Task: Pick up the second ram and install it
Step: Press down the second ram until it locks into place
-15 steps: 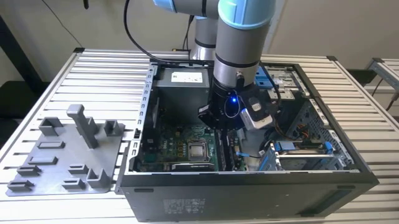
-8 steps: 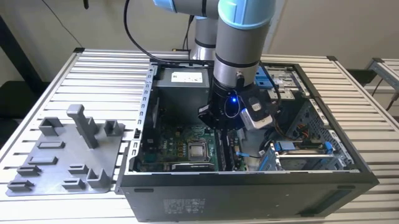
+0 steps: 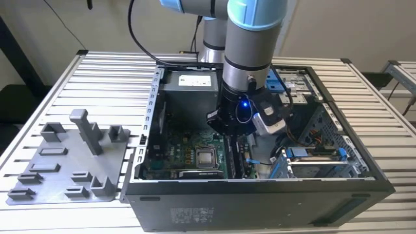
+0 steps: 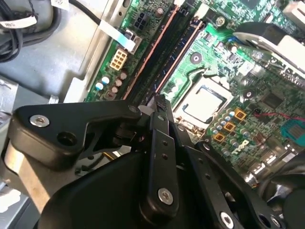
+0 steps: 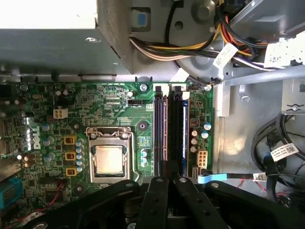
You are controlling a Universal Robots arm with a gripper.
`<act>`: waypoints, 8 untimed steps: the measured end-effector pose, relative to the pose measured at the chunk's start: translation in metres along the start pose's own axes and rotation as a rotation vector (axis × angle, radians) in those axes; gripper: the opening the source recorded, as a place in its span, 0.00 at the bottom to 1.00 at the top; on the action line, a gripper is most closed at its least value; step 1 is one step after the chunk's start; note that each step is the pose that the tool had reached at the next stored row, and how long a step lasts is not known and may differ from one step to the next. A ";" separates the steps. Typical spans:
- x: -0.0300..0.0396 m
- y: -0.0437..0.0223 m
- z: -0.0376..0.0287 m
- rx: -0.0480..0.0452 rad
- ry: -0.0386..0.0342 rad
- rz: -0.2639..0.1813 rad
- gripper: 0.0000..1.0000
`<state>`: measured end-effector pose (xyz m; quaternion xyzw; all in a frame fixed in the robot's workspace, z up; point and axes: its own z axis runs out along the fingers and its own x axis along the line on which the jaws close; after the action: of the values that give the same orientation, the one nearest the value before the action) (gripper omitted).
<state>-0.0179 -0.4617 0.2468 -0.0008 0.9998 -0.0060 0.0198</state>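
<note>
In the exterior view, the arm [image 3: 250,44] is cut off by the picture's upper edge but the claw and the slots below it can be seen. In the first wrist view, the claw [image 5: 167,183] covers the near ends of the memory slots [image 5: 169,129]. Whether a stick sits between its fingers cannot be told.

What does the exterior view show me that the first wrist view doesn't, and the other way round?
The exterior view takes in the surroundings: the robot arm reaching down into the open computer case, the slatted table, and a grey holder tray at the exterior view's left.

The first wrist view gives the close-up: the long memory slots just ahead of the end effector, and the bundle of coloured cables.

Both show the green motherboard, its processor socket, and the end effector.
</note>
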 end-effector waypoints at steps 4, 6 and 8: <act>0.0000 0.0000 0.0000 -0.0029 -0.0010 -0.071 0.11; 0.0000 0.0000 0.0001 -0.0035 -0.0013 -0.100 0.11; 0.0000 0.0000 0.0000 -0.0026 -0.0015 -0.129 0.11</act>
<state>-0.0179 -0.4617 0.2467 -0.0652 0.9977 -0.0059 0.0202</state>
